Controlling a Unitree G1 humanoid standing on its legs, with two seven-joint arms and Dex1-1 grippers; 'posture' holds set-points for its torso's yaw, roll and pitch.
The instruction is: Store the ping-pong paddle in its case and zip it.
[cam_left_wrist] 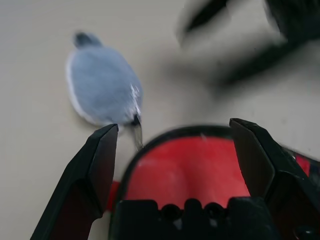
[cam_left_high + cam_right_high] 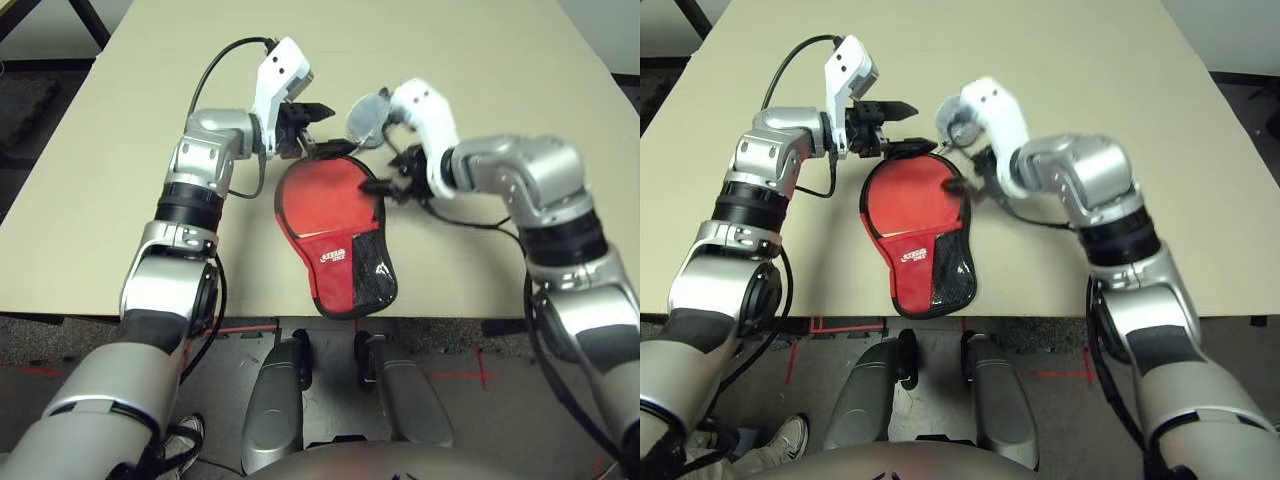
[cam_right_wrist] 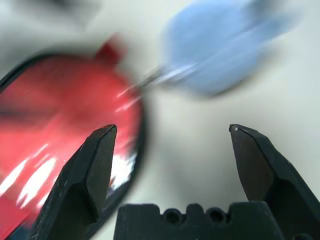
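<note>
Head camera first: the case (image 2: 335, 235) is lying flat near the front edge of the tan surface (image 2: 120, 150), looking closed, so the paddle is probably inside already, though I can't see it. The left gripper (image 2: 312, 113) is hanging released just past the case's round end, and the right gripper (image 2: 385, 186) is sitting spread at its right rim.

Left wrist: fingers gaping over the round end, with a small grey-white soft lump (image 1: 102, 85) lying just beyond.

Right wrist: jaws wide, nothing between them.

The fabric's soft and floppy, so I'd pin one edge and pinch the zipper tab.
</note>
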